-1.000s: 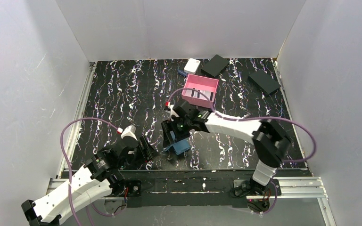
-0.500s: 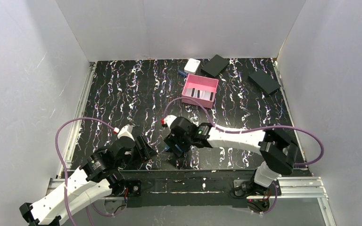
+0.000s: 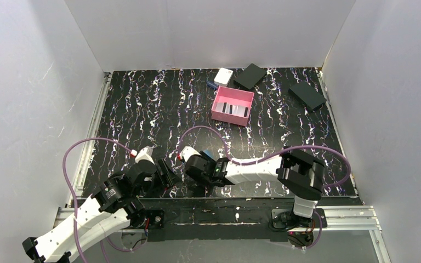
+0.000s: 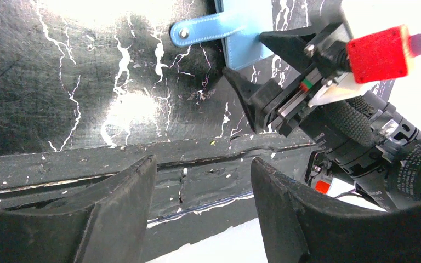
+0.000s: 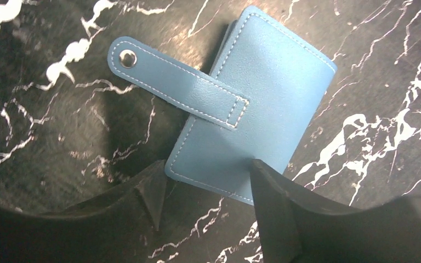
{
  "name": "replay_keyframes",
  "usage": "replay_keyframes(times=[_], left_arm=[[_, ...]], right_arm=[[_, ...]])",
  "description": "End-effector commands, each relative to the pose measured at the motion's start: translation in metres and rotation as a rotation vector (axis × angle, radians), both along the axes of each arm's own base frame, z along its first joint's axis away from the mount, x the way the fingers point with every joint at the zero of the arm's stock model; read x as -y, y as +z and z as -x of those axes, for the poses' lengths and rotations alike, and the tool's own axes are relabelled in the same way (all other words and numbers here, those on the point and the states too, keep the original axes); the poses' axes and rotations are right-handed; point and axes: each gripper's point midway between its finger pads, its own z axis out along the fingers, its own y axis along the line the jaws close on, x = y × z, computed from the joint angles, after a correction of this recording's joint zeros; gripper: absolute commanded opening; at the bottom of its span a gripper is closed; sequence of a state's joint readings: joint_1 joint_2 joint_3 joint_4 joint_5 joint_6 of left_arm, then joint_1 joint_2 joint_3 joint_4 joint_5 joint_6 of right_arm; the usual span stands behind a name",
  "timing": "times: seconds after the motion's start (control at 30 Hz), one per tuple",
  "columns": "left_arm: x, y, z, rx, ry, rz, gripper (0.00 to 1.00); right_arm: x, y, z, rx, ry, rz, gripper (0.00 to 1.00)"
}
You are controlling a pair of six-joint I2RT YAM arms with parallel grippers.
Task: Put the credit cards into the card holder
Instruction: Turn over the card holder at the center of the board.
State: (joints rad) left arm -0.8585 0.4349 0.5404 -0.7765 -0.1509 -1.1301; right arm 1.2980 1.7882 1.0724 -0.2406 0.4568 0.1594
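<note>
Right wrist view: the card holder (image 5: 257,109) is grained blue leather-like material with pale stitching. It lies folded flat on the black, white-veined desk (image 5: 44,126). Its strap (image 5: 181,82) is thrown out loose, with a metal snap at the rounded tip. The right hand (image 5: 205,192) straddles the holder's near short end, one black wedge-shaped finger off each corner. They do not pinch it yet.

Left wrist view: this shows the same hand from the side, with those pointed fingers tipped down at the holder's corner, close to the desk's front edge. The left hand (image 4: 203,219) stands wide with nothing between its broad matte fingers.

Top view: only this view shows the far end of the desk. A pink open tray (image 3: 229,118) holds pale, dark-striped credit cards (image 3: 231,108). Behind it sit a rounded white box (image 3: 223,75) and flat black boxes (image 3: 250,75). The holder is nearly hidden under the right hand at the near edge.
</note>
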Motion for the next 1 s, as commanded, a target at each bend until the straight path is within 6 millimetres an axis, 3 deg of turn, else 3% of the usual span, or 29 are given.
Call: replay_keyframes(times=[0.0,0.3,0.47,0.63,0.83,0.97], left_arm=[[-0.01,0.008,-0.003,0.023,0.03,-0.023,0.62],[-0.011,-0.001,0.001,-0.001,0.042,-0.017,0.64],[-0.004,-0.002,-0.001,-0.016,0.031,-0.013,0.64],[0.005,-0.002,-0.005,-0.024,0.02,0.0,0.66],[0.041,0.002,-0.015,-0.033,-0.032,0.098,0.66],[0.059,-0.012,-0.021,-0.068,-0.049,0.123,0.61]], right_arm=[[0.023,-0.032,-0.006,0.022,-0.076,0.087,0.59],[0.002,-0.006,0.003,-0.065,-0.09,-0.108,0.19],[-0.002,0.008,0.003,-0.146,-0.121,-0.242,0.03],[-0.003,0.029,-0.003,-0.224,-0.14,-0.38,0.01],[-0.004,0.053,-0.001,-0.37,-0.121,-0.59,0.01],[0.004,0.061,-0.003,-0.455,-0.127,-0.696,0.01]])
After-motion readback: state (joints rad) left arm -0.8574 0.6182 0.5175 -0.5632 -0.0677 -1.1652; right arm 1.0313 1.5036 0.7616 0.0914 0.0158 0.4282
